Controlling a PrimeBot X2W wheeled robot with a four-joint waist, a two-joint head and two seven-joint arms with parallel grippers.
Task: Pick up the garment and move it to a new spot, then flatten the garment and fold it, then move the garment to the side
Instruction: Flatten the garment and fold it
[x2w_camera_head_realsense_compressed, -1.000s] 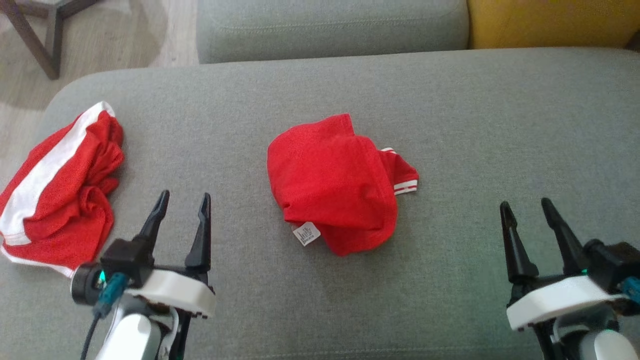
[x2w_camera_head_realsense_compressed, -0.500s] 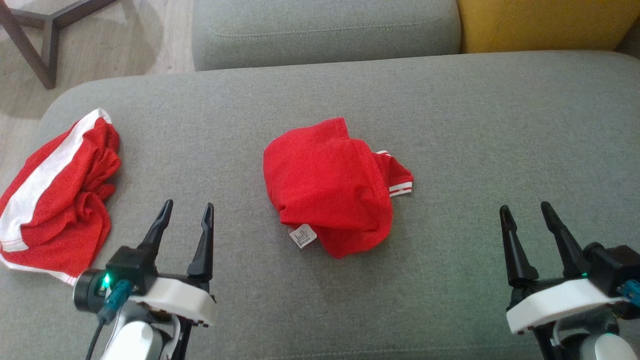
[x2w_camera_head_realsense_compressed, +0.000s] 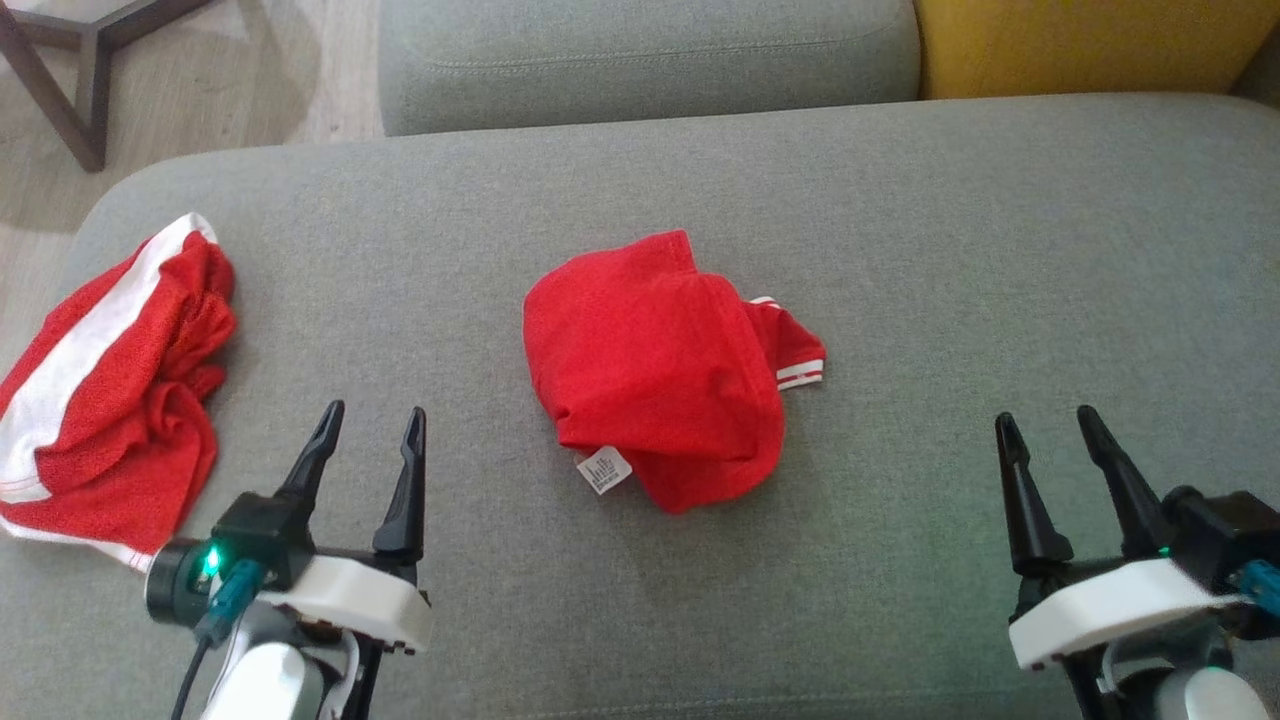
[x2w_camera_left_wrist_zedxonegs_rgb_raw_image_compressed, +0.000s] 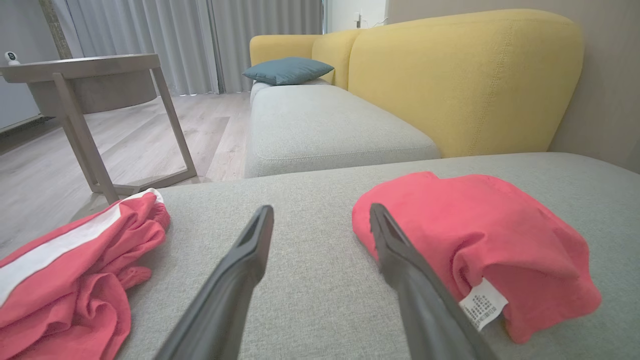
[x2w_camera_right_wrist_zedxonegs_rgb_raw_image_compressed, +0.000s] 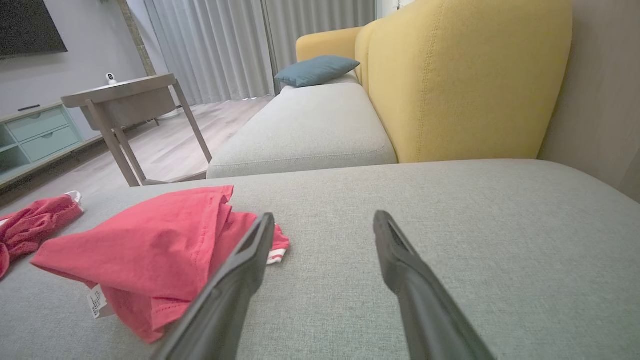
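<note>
Left tool (x2w_camera_head_realsense_compressed: 376, 408), right tool (x2w_camera_head_realsense_compressed: 1044, 414) — black tapered fingers (x2w_camera_head_realsense_compressed: 403, 495), white housings (x2w_camera_head_realsense_compressed: 350, 600), green light (x2w_camera_head_realsense_compressed: 210, 563), teal plug (x2w_camera_head_realsense_compressed: 230, 592)

On the seat cushion (x2w_camera_head_realsense_compressed: 1000, 250) before us, the garment (x2w_camera_head_realsense_compressed: 655, 375) lies at the middle, its label (x2w_camera_head_realsense_compressed: 604, 470) at the near edge, toward our left. A second garment (x2w_camera_head_realsense_compressed: 110, 400) lies at the cushion's left end, well apart from the first. Our left gripper (x2w_camera_head_realsense_compressed: 373, 412) sits near us between the two, closer to the second garment. Our right gripper (x2w_camera_head_realsense_compressed: 1042, 415) sits near us to the right, over the cushion and well apart from the garment. Behind the cushion runs a farther seat (x2w_camera_head_realsense_compressed: 640, 60), with a backrest (x2w_camera_head_realsense_compressed: 1080, 45) to its right. A table (x2w_camera_left_wrist_zedxonegs_rgb_raw_image_compressed: 85, 70) stands on the floor (x2w_camera_head_realsense_compressed: 250, 90) at the far left, and a pillow (x2w_camera_left_wrist_zedxonegs_rgb_raw_image_compressed: 287, 70) lies on the farther seat's far end.
</note>
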